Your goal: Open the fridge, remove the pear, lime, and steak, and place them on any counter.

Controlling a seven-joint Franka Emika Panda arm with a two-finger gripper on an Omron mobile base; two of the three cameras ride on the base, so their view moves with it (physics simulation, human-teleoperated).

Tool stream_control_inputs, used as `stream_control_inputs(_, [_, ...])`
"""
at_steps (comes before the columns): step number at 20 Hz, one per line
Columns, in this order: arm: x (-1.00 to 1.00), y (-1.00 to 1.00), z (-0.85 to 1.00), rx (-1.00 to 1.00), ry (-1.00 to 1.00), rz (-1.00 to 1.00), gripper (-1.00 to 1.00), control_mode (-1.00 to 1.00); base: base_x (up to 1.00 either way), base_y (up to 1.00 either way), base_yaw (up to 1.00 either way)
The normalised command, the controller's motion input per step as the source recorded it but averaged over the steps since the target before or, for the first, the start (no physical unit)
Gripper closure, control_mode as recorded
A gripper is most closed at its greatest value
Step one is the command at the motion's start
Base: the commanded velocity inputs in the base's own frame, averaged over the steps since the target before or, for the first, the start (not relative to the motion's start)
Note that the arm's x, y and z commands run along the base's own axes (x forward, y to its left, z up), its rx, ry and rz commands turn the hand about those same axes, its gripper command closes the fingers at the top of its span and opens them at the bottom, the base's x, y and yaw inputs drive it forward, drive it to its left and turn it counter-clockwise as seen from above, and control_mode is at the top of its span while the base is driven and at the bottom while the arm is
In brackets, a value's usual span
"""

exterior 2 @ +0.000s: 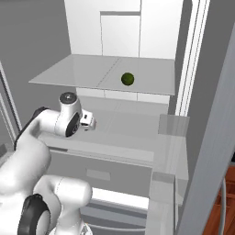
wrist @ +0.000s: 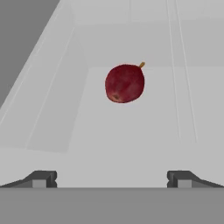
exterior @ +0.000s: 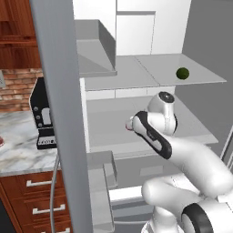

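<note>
The fridge [exterior: 136,73] stands open, showing its white shelves. On its upper shelf rests the dark green lime [exterior: 182,73] [exterior 2: 127,79]. My arm reaches in over the middle shelf [exterior 2: 124,126]. In the hand view the dark red pear [wrist: 124,83], with a short stem, lies on that shelf straight ahead of my gripper [wrist: 112,179]. The gripper is open, its fingertips [wrist: 43,179] set wide apart, well short of the pear and holding nothing. The steak is partly in view on the counter at the far left.
The open grey fridge door [exterior: 59,100] stands edge-on at the left, with door bins [exterior: 102,182] below. Beyond it lies the marble counter [exterior: 18,145] over wood drawers [exterior: 41,200], carrying a black coffee machine [exterior: 43,113]. The other door [exterior 2: 211,137] is at the right.
</note>
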Motion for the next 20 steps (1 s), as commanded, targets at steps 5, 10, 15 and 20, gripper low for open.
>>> stream_control_inputs(5, [0.45,0.00,-0.25,0.00,0.03,-0.01,-1.00,-1.00,0.00,0.00,0.00])
stream_control_inputs(10, [0.39,0.00,-0.27,0.00,0.01,-0.01,-1.00,-1.00,0.00,0.00,0.00])
stream_control_inputs(15, [0.38,0.00,-0.28,0.00,0.01,-0.01,-1.00,-1.00,0.00,0.00,0.00])
stream_control_inputs(20, [0.33,0.00,-0.25,0.00,0.01,-0.01,-1.00,-1.00,0.00,0.00,0.00])
